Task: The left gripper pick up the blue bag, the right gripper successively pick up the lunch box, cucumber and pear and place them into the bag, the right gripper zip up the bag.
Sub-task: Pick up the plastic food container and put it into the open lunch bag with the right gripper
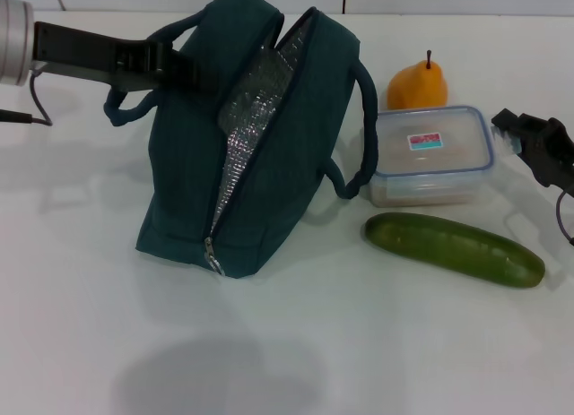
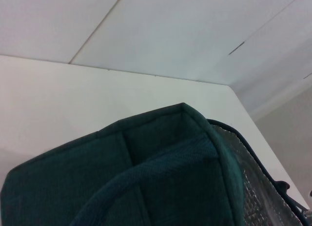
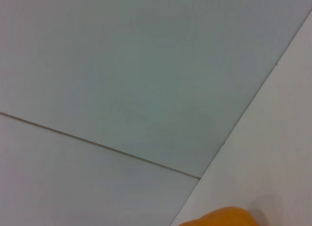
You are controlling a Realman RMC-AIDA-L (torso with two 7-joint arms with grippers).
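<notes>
The blue bag [image 1: 287,146] stands on the white table with its zipper undone and its silver lining [image 1: 247,110] showing. My left gripper [image 1: 186,69] reaches in from the left and is shut on the bag's upper left side; the lower half of the left wrist view is filled by the bag's fabric [image 2: 146,177]. To the right of the bag lies the lunch box [image 1: 430,155], with the pear [image 1: 417,86] behind it and the cucumber [image 1: 453,247] in front of it. My right gripper [image 1: 525,142] is shut on the right edge of the lunch box. The pear's [image 3: 219,218] top shows in the right wrist view.
One bag handle [image 1: 121,106] loops out to the left under my left arm, the other [image 1: 363,133] hangs toward the lunch box. A ring zipper pull [image 1: 213,258] sits at the bag's near bottom corner. White table [image 1: 287,343] stretches in front.
</notes>
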